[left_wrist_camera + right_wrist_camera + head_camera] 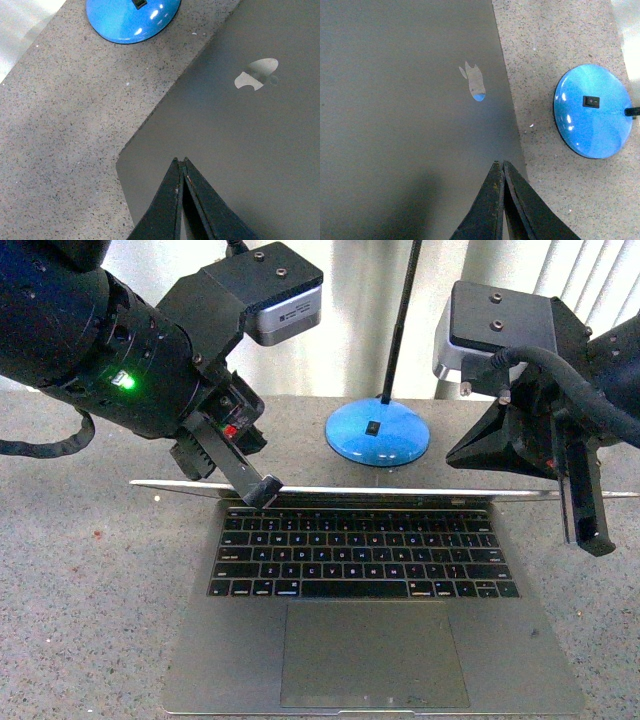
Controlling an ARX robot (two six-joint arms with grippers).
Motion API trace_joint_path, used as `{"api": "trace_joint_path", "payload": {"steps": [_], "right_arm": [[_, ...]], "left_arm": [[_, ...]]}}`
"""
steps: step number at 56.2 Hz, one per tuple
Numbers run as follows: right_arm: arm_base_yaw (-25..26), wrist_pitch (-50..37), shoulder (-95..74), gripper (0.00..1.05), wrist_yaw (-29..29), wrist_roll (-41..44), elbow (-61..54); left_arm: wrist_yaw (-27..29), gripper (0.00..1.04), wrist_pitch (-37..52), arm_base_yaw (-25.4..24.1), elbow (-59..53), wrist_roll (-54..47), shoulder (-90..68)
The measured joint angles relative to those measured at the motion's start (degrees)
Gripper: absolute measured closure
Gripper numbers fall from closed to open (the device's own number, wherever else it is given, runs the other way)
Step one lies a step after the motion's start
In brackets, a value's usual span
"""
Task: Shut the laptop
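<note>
The grey laptop [370, 640] lies on the speckled table with black keys and a large trackpad facing up. Its lid [400, 491] shows edge-on as a thin line above the keyboard, tipped forward about halfway. My left gripper [262, 492] is shut, its tip at the lid's top edge near the left corner. My right gripper [592, 536] is shut, above the lid's right end. The left wrist view shows the shut gripper [180, 161] over the grey lid [240, 145] with its apple logo [256, 80]. The right wrist view shows the shut gripper [500, 164] over the lid [400, 115] near its edge.
A blue round lamp base [378, 432] with a black pole stands behind the laptop; it also shows in the left wrist view [131, 19] and the right wrist view [592, 111]. The speckled stone table [80, 570] spreads to the left. A window with blinds is behind.
</note>
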State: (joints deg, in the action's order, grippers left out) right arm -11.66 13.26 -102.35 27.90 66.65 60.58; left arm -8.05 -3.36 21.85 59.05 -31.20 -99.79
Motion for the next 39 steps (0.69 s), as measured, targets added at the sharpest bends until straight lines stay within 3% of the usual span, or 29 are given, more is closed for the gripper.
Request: {"api": "trace_joint_path", "payload": {"steps": [39], "right_arm": [[-1.49,-0.04,-1.16,1.02,-0.85,0.63,-1.66]], "left_arm": [[-1.11,1.01,1.95,-0.02,-3.23,0.98,-0.33]]}}
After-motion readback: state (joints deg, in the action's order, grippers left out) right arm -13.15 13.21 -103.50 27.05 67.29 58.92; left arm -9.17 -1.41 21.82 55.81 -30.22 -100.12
